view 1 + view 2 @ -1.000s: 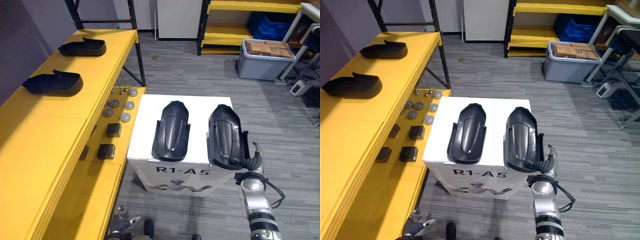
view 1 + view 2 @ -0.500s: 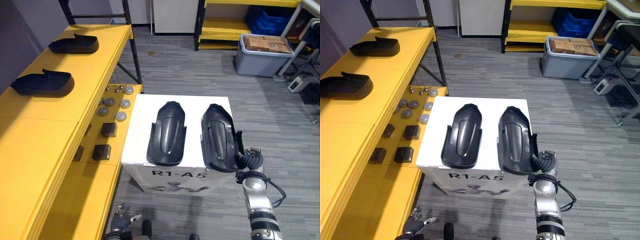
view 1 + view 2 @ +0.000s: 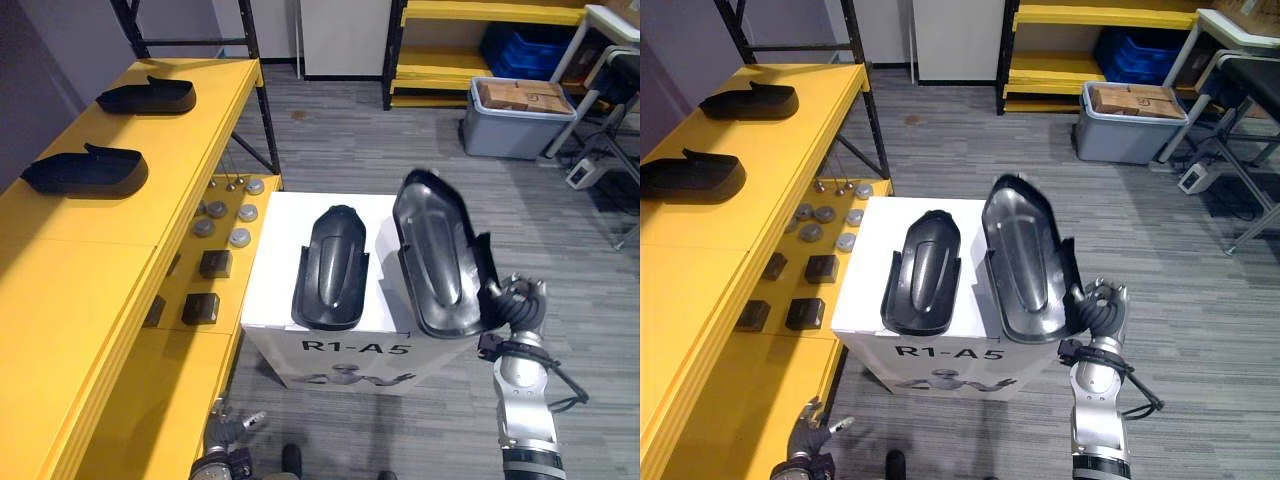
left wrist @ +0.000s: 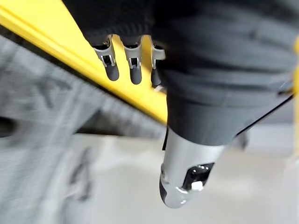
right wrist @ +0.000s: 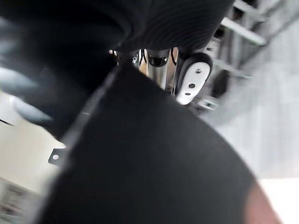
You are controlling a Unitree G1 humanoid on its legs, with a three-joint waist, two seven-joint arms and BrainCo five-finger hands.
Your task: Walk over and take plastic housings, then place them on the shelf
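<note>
Just lifted the right housing (image 3: 435, 255) off the white box (image 3: 280, 262): flat on the box top half a second ago, now raised and tilted, far end highest, at centre right of frame. Probably means the pick is done for this one, with the carry to the yellow shelf (image 3: 100, 260) at left still to come. Gripped at its lower right edge by the right robot hand (image 3: 515, 303), fingers curled round the rim, forearm upright beneath, lower right of frame. Second housing (image 3: 330, 268) lying flat on the box, centre, untouched. Two more housings (image 3: 85, 170) already on the shelf, upper left. Left robot hand (image 3: 228, 428) low at bottom left, fingers relaxed and spread, holding nothing.
</note>
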